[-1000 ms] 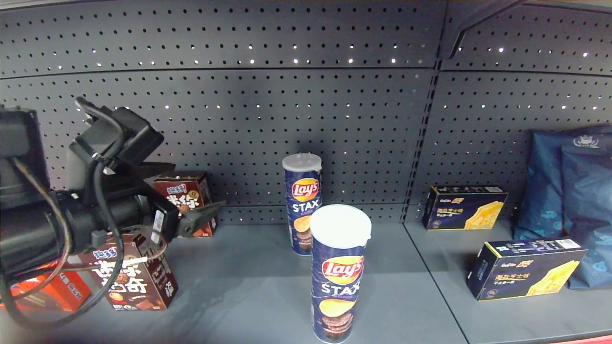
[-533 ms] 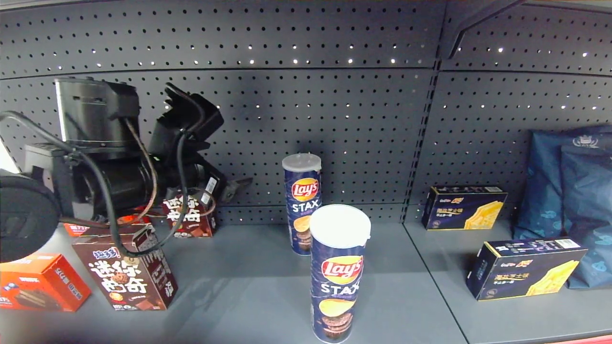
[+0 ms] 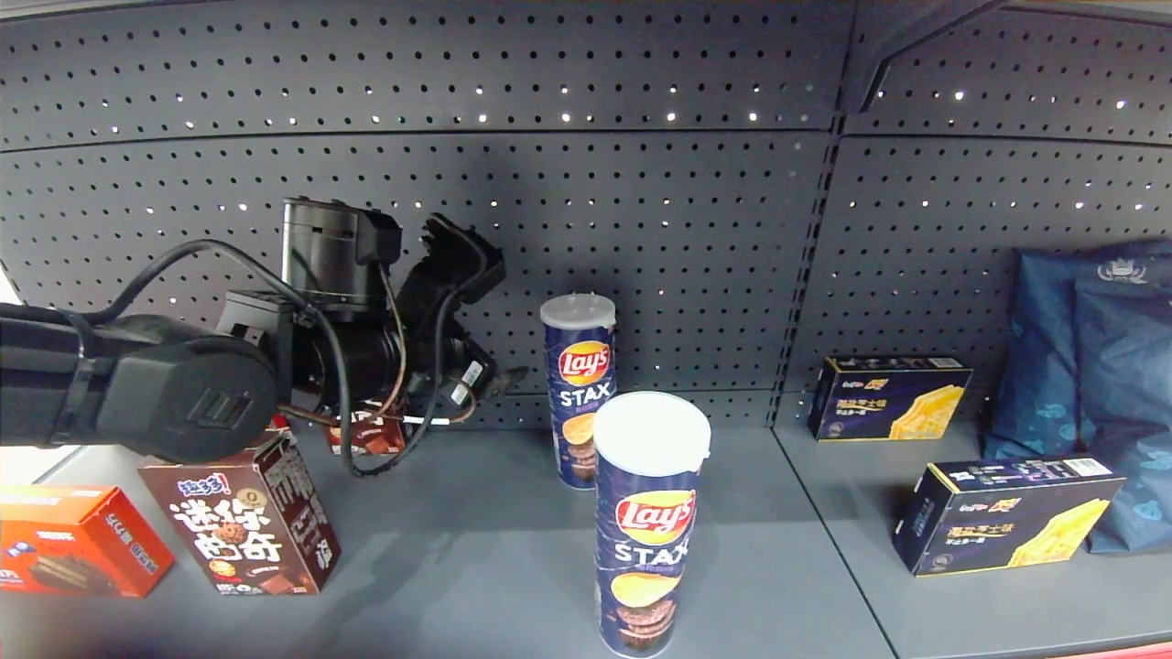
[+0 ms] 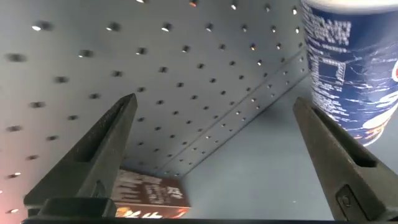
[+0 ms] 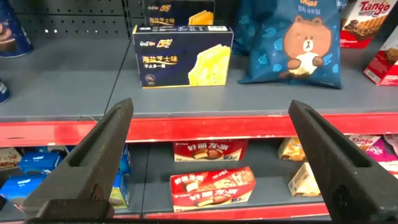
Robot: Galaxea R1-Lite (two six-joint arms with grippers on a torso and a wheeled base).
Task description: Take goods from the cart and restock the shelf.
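Two tall navy chip cans stand on the grey shelf [image 3: 476, 558], one at the back [image 3: 579, 389] and one nearer the front [image 3: 650, 522]. My left gripper [image 3: 504, 375] hovers just left of the rear can, close to the pegboard wall. In the left wrist view the left gripper [image 4: 216, 102] is open and empty, with the rear can [image 4: 354, 68] just beyond one finger and a brown cookie box [image 4: 149, 199] below. My right gripper [image 5: 211, 104] is open and empty in front of the shelf's red edge [image 5: 205, 127].
A brown cookie box [image 3: 243, 526] and an orange box [image 3: 73, 540] stand front left; another brown box [image 3: 366, 432] is partly hidden behind my left arm. Two navy-and-yellow boxes [image 3: 893, 395] [image 3: 1007, 513] and blue bags [image 3: 1090, 366] fill the right bay.
My left arm has swung to the right along the back of the shelf, from over the brown boxes to beside the rear can. The goods have stayed put.
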